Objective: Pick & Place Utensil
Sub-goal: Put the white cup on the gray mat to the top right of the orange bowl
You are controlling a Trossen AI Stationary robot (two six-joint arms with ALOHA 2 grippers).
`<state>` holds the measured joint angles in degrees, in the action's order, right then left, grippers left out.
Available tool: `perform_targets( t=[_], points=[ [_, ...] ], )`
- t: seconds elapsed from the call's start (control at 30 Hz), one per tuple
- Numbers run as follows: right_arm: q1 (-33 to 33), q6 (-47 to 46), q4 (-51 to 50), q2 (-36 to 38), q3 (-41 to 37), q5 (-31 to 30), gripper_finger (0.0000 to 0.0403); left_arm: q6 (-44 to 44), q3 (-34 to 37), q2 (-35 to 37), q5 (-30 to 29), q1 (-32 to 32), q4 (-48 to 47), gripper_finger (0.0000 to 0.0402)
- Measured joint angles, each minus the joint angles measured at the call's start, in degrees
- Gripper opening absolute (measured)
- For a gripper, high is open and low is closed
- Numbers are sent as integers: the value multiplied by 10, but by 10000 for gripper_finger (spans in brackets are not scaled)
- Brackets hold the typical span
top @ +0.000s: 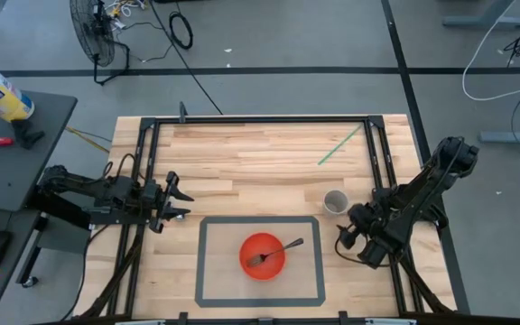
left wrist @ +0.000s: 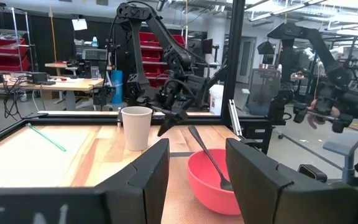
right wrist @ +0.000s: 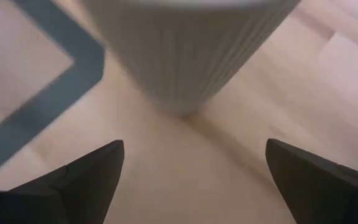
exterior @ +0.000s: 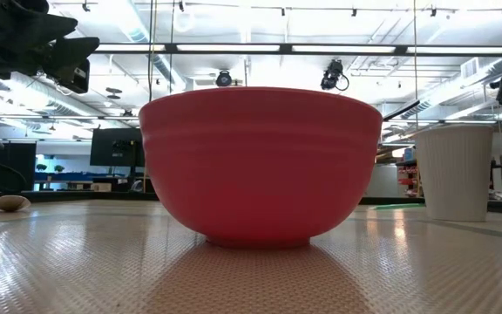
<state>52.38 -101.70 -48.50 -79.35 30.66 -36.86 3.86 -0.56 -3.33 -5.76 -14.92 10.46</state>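
a: how will the slim dark metal fork [top: 276, 252] handle?

b: i'd guess light, stiff and slippery; the bare handle sticking past the rim is the place to pinch.

a: where is it, and how does it look?

b: head down in the round red plastic bowl [top: 263, 256] on the grey-bordered mat [top: 208, 262], handle slanting toward the white ribbed paper cup [top: 335, 201].

a: grippers?

b: the right gripper [right wrist: 194, 167] is spread and empty, low by the cup; the left gripper [left wrist: 196, 171] waits spread, left of the mat.
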Motion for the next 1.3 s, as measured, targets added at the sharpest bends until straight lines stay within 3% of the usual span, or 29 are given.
perform_targets(
  t=[0.37, 0.57, 0.73, 0.93, 1.07, 1.17, 1.3],
  points=[
    [-30, 60, 49, 0, -14, -134, 394, 0, 0, 0, 0, 0, 0, 163],
    [-66, 128, 184, 0, -57, -194, 394, 0, 0, 0, 0, 0, 0, 163],
    [-88, 168, 229, 0, -70, -243, 392, 0, 0, 0, 0, 0, 0, 163],
    [-102, 214, 260, 0, -71, -246, 353, 0, 0, 0, 0, 0, 0, 163],
    [-102, 238, 242, 9, -51, -215, 324, 0, 0, 0, 0, 0, 0, 163],
    [-101, 278, 223, 18, -13, -204, 327, 0, 0, 0, 0, 0, 0, 163],
    [-101, 371, 253, 21, 30, -239, 340, 0, 0, 0, 0, 0, 0, 163]
  ],
)
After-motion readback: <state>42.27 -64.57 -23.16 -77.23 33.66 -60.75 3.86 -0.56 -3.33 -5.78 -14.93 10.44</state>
